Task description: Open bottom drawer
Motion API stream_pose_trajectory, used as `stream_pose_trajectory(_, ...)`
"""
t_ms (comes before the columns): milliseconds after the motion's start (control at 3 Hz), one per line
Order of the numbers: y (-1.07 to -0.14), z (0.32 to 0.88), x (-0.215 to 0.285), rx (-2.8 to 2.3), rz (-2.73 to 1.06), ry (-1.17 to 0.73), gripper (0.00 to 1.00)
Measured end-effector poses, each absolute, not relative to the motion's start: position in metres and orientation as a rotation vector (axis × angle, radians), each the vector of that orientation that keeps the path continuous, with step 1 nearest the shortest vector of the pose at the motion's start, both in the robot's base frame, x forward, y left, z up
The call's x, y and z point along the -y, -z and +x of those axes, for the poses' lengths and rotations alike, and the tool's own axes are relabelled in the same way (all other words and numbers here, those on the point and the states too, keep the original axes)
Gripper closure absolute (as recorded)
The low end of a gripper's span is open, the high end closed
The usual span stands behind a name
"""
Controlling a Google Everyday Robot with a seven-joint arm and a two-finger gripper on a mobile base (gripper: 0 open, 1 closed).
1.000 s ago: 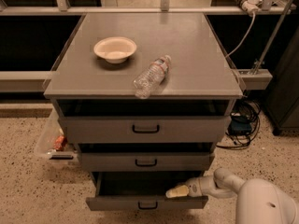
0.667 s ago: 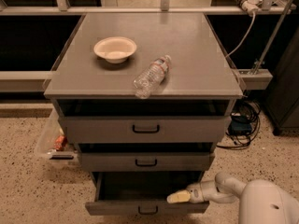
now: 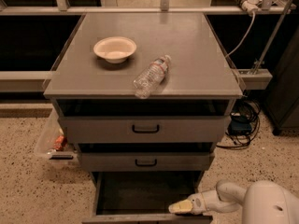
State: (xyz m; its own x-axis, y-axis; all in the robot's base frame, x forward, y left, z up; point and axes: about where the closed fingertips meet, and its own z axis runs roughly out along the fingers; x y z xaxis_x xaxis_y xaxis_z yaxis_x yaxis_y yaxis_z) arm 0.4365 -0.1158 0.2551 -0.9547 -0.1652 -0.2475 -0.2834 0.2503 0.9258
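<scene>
The bottom drawer [image 3: 140,192] of the grey cabinet is pulled well out, and its dark grey inside shows. Its front edge lies at the bottom of the camera view and its handle is out of view. My gripper [image 3: 180,207] reaches in from the lower right, with its yellowish fingertips resting at the drawer's front right edge. The white arm [image 3: 233,197] curves behind it.
The middle drawer [image 3: 145,162] and the top drawer [image 3: 145,129] are shut, each with a black loop handle. A white bowl [image 3: 115,49] and a lying plastic bottle [image 3: 152,75] rest on the cabinet top. A clear bin [image 3: 52,141] stands at the left, cables [image 3: 243,125] at the right.
The bottom drawer has slid further out toward the camera. My gripper has moved with its front edge, toward the camera.
</scene>
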Motion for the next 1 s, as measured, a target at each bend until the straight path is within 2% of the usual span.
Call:
stream_pose_trajectory(333, -0.268, 0.431, 0.125, -2.413, -0.427, -1.78, 0.0)
stream_pose_trajectory(667, -0.306, 0.437, 0.145, -2.338, -0.51, -1.579, 0.0)
stream_pose_trajectory(1000, -0.324, 0.468, 0.174, -2.295, -0.508, -1.275, 0.0)
